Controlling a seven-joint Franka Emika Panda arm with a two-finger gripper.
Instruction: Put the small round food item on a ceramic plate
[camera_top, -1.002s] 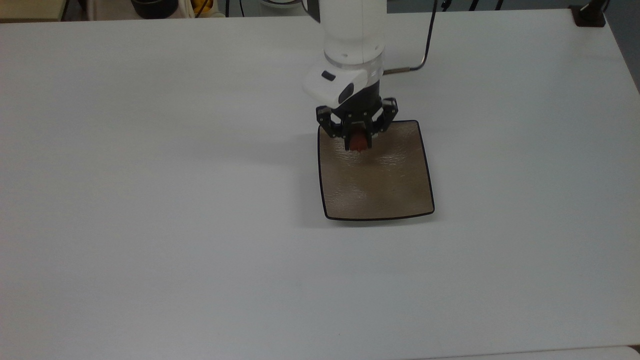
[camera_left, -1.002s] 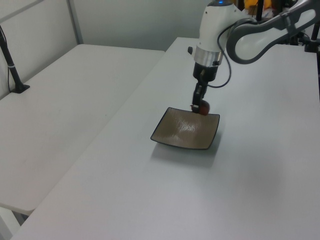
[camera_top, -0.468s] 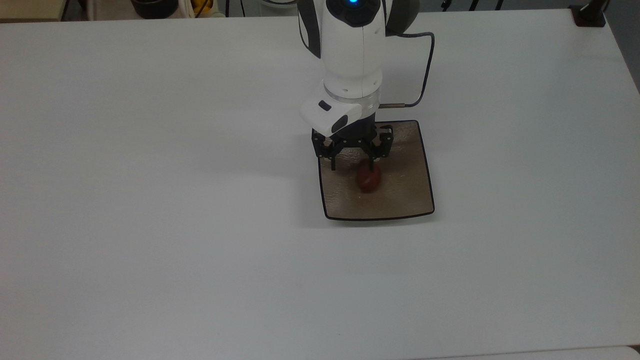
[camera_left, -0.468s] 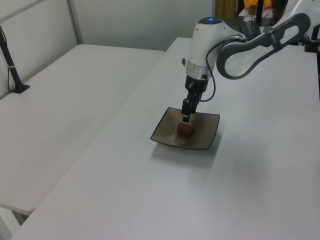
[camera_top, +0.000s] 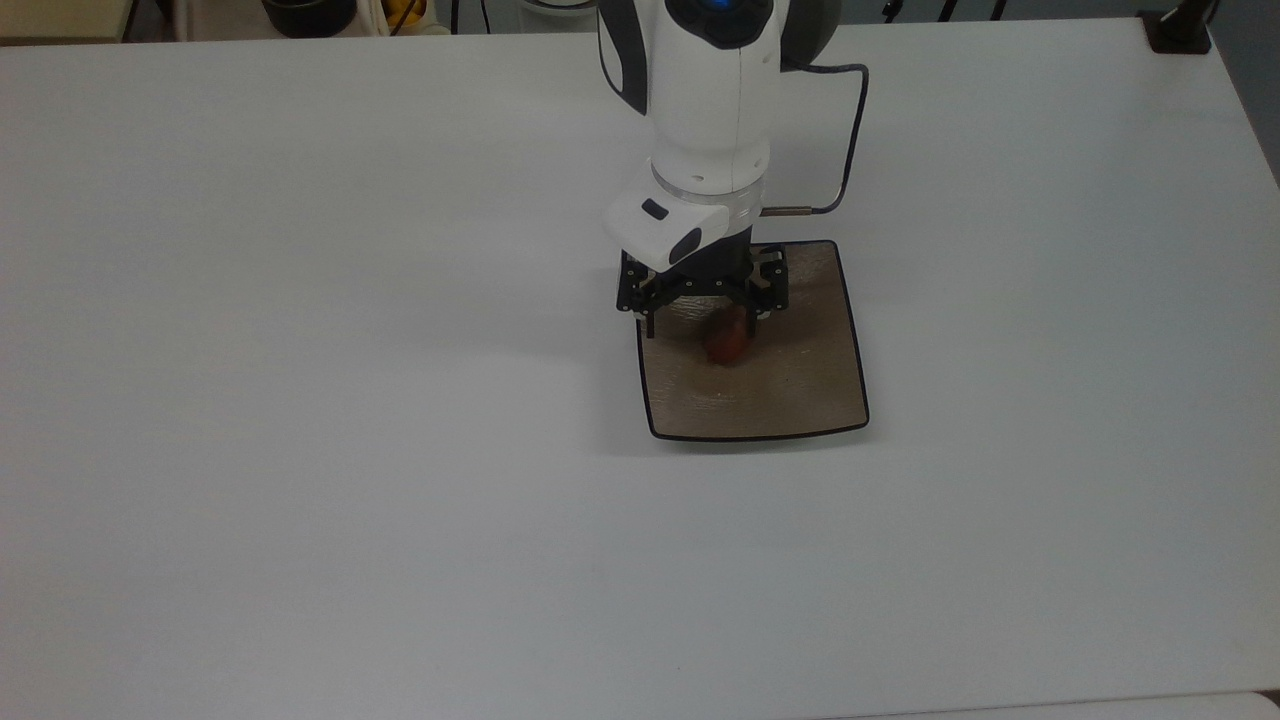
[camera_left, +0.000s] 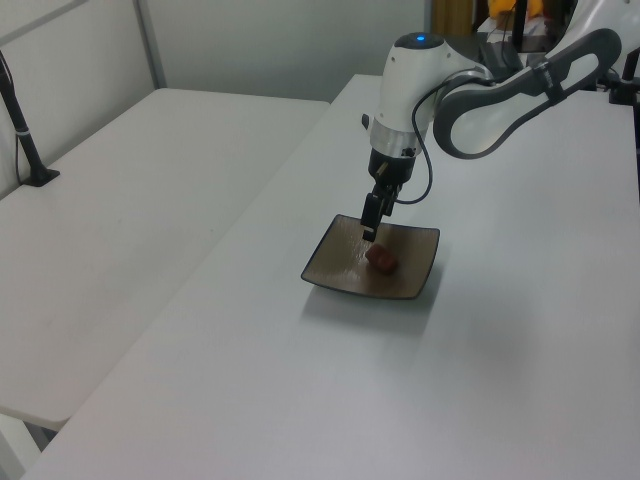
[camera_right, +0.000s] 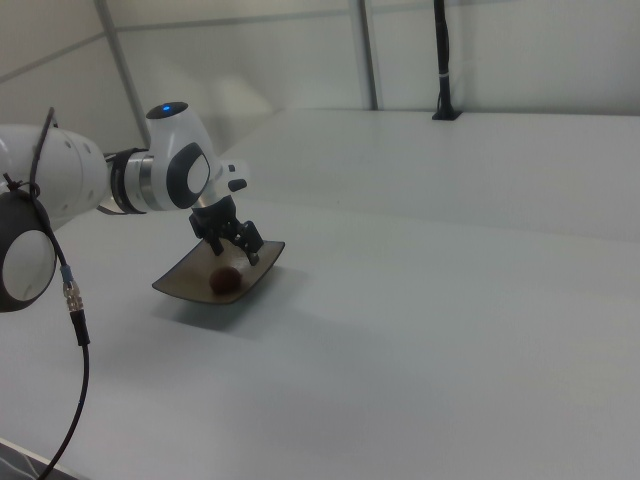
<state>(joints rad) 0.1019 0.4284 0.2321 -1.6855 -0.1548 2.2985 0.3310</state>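
The ceramic plate (camera_top: 800, 390), square and tan-brown with a thin dark rim, lies on the white table right of centre in the top view. The small round food item (camera_top: 727, 342), a dark reddish-brown lump, rests on the plate's surface, free of the fingers. My gripper (camera_top: 700, 323) hangs open just above the plate's far half, its fingers spread wide with the food item below, near the right finger. In the left view the food item (camera_left: 381, 260) lies on the plate (camera_left: 335, 262) beside the gripper (camera_left: 368, 233). The right view shows the plate (camera_right: 180, 284), food item (camera_right: 225, 280) and gripper (camera_right: 237, 250).
A black cable (camera_top: 852, 110) loops from the wrist over the table behind the plate. A black clamp (camera_top: 1180, 30) sits at the table's far right corner in the top view. A second white table (camera_left: 150, 200) with a black post (camera_left: 25, 140) stands at the left view's left.
One second ago the gripper held the food item over the plate's far edge. It moved over the plate, opened and let go; the item now lies on the plate, shifted slightly since.
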